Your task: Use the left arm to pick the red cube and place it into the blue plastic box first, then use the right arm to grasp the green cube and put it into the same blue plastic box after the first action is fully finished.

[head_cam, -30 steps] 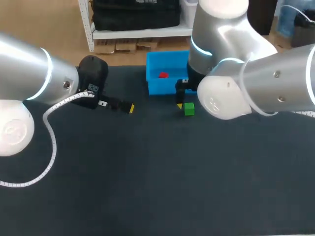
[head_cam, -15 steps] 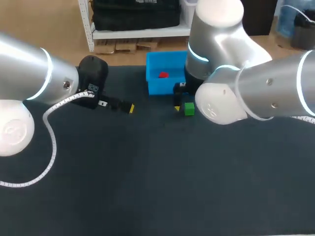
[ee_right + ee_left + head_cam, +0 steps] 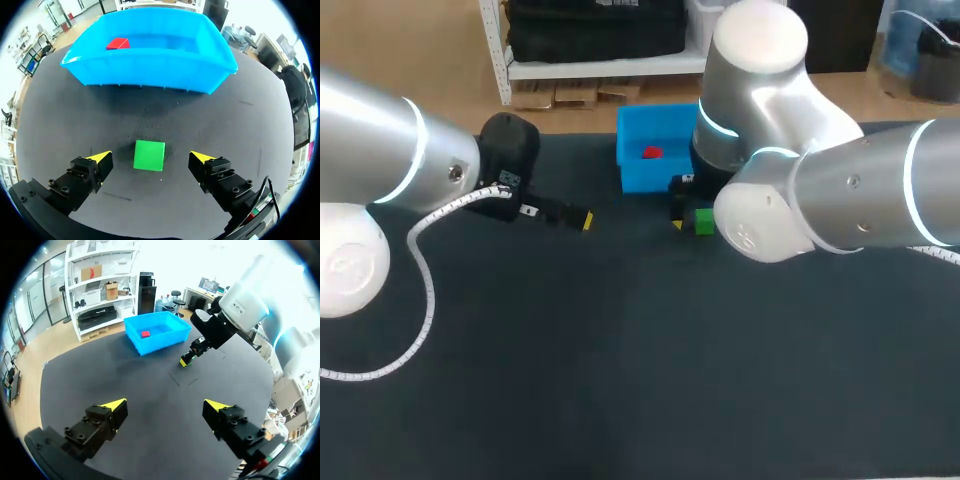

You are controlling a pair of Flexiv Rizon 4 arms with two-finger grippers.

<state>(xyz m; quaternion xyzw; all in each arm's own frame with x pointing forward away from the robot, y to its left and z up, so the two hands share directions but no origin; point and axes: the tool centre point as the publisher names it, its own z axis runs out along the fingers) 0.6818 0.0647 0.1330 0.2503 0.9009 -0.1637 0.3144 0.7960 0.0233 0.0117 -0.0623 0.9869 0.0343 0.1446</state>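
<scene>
With the red cube (image 3: 118, 44) in the box (image 3: 150, 75), I hold my right jaws spread either side of the green cube (image 3: 149, 155) on the worktop (image 3: 620, 350) for the pinch, left jaws spread, parked well apart.

I can read no word, number or sign in any of my views. A white label (image 3: 527, 210) sits on the black body of my left gripper (image 3: 586, 220), with a pale sticker (image 3: 508, 179) just behind it, but both are too small to read.
</scene>
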